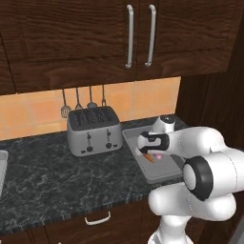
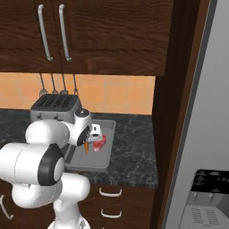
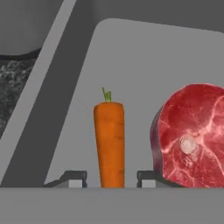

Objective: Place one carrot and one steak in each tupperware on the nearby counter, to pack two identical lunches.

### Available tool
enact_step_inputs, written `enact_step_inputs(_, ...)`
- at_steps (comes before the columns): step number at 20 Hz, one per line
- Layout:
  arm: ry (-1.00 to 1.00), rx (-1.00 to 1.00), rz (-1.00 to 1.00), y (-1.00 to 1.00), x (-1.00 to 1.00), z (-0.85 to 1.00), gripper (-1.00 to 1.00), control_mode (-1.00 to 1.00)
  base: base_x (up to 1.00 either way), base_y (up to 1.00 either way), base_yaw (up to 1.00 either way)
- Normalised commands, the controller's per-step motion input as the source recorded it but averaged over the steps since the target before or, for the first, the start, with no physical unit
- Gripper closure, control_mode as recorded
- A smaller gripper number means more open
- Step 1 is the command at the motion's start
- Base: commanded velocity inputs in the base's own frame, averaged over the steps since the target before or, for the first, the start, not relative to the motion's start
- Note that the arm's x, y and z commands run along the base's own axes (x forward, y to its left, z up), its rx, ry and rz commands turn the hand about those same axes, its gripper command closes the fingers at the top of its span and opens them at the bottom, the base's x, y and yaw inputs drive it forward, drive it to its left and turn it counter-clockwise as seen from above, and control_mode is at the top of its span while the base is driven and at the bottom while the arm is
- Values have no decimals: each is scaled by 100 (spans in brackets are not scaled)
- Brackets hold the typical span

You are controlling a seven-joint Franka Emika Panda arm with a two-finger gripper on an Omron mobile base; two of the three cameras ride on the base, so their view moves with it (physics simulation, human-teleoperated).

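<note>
Now look at the hand view first: your carrot [image 3: 109, 144] stands lengthwise up the frame, its green stub at the far end and its thick body running back down the frame, between the two dark fingertips [image 3: 72, 178]. Its long axis lies across the way the hand looks. The jaws stand a little apart, one tip on each side of the carrot with a gap showing on both sides, so you cannot tell whether they touch it.

Just beside the carrot lies the steak [image 3: 192, 135], a round red slab with a pale bone spot, flat on the grey floor of the tupperware [image 3: 131, 52]. The carrot and steak are close but apart.

From the left base view, you see the gripper [image 1: 151, 151] hanging over that tupperware [image 1: 159, 177], with the carrot [image 1: 149, 157] as an orange sliver below it, slanting down toward the tray's near end. The tray sits on the black marbled surface [image 1: 47, 176], just beside the silver toaster [image 1: 93, 129].

From the right base view, the carrot [image 2: 86, 146] points down under the gripper [image 2: 91, 136], and the steak [image 2: 99, 143] lies next to it inside the tray [image 2: 89, 164].
</note>
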Motion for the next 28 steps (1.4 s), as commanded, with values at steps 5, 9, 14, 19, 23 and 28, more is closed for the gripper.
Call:
enact_step_inputs(5, 0, 1, -9, -2, -23, 29, -100, -100, 0, 0, 0)
enact_step_inputs(9, -6, 0, -6, 0, -100, 89, -100, -100, 0, 0, 0)
enact_step_inputs(14, -21, 0, -14, 0, -100, 95, -100, -100, 0, 0, 0)
enact_step_inputs(19, -24, 0, -15, -1, -100, 88, -100, -100, 0, 0, 0)
enact_step_inputs(23, -15, 0, -7, 0, -100, 61, -100, -100, 0, 0, 0)
enact_step_inputs(28, -12, -6, 2, 6, -97, -20, -100, -100, 0, 0, 0)
